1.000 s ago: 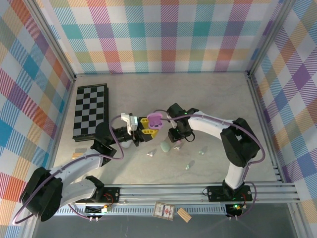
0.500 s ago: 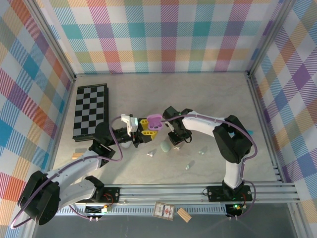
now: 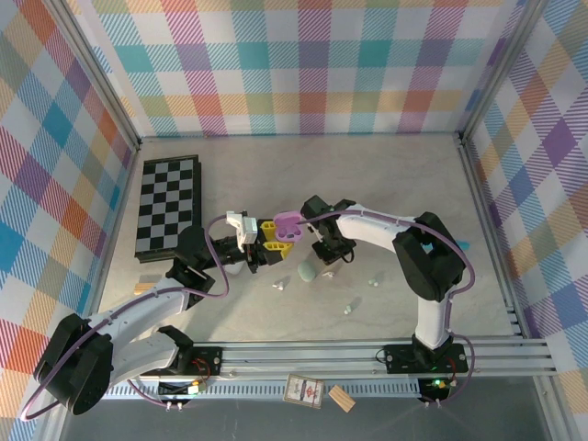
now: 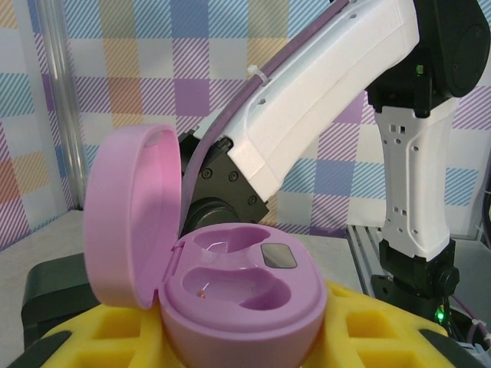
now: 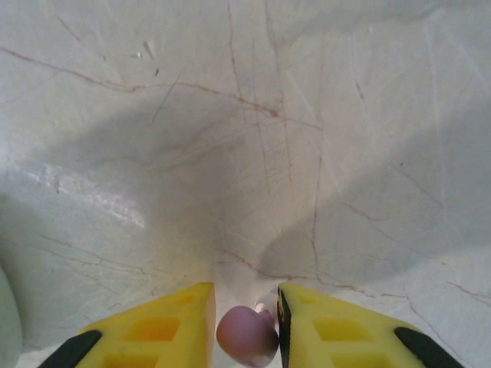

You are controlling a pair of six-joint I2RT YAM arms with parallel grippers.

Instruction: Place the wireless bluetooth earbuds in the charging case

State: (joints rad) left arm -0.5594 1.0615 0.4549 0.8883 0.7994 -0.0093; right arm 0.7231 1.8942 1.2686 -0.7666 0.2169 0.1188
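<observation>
Downward, right end effector [image 5: 245, 290] pinching earbud [image 5: 247, 337], left end effector [image 4: 244, 345] holding case [image 4: 230, 295]

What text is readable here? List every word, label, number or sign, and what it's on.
No text can be read.
Card: printed, but too small to read.
Grey panel in the case: blank, no letters or numbers.
</observation>
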